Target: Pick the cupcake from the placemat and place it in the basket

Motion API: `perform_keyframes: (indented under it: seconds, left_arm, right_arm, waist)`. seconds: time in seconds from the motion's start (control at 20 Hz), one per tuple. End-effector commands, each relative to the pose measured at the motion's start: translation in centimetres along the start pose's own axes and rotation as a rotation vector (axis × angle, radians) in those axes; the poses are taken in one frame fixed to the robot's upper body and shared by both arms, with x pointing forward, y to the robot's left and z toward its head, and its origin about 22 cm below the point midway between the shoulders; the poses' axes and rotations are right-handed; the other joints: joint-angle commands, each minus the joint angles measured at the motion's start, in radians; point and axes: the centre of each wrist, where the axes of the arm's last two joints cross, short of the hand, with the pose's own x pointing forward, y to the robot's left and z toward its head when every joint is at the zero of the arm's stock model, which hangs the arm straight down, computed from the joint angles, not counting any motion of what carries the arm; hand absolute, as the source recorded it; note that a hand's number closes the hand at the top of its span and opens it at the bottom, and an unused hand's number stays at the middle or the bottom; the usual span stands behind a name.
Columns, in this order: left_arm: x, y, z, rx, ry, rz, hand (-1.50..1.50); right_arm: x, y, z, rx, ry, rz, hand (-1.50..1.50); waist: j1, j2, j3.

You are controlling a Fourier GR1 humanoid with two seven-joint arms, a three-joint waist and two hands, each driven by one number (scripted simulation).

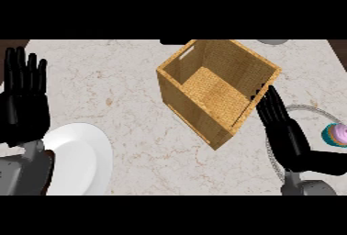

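Note:
A small cupcake [336,134] with pink and blue layers sits at the far right edge on a pale placemat [308,110] with a light rim. My right hand [288,135] is open with straight fingers, just left of the cupcake and apart from it, its fingertips close to the basket's right corner. The woven wooden basket [177,87] stands open and empty in the upper middle of the counter. At the left edge my left hand [24,103] rests open, fingers up.
A white plate [85,158] lies at the lower left beside my left forearm. A dark object [175,42] and a grey one [274,41] peek in at the counter's far edge. Marble counter spreads between plate and basket.

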Motion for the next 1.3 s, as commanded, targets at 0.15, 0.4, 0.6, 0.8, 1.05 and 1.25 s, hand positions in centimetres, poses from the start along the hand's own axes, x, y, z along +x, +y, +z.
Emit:
perform_keyframes:
  seconds: [0.15,0.4,0.6,0.8,1.05,1.25]
  left_arm:
    - [-0.4,1.8,-0.3,-0.229,0.068,-0.326,0.00]
    - [-2.6,2.3,1.6,-0.386,0.171,-0.453,0.00]
    - [-2.2,2.8,1.9,-0.398,0.176,-0.490,0.00]
    - [-1.5,3.2,1.3,-0.396,0.191,-0.496,0.00]
    - [-1.1,2.2,0.6,-0.413,0.172,-0.475,0.00]
    - [-1.1,2.3,0.6,-0.413,0.162,-0.479,0.00]
  right_arm:
    - [5.1,-6.0,-2.7,0.245,0.048,0.109,1.50]
    - [2.1,-4.1,-2.5,0.229,0.045,-0.290,1.50]
    - [6.6,-3.2,-2.1,0.140,0.019,0.077,-1.50]
    - [13.3,-7.1,-3.6,0.011,-0.033,0.471,-1.50]
    - [20.7,-9.0,-5.0,-0.003,0.138,0.962,-1.50]
    - [25.6,-9.4,-5.6,0.200,0.355,1.258,-1.50]
  waist:
    - [-0.006,-0.017,0.006]
    - [-0.013,-0.016,0.005]
    - [-0.015,-0.024,0.002]
    - [-0.020,-0.031,-0.001]
    - [-0.017,-0.025,-0.003]
    - [0.005,-0.020,-0.003]
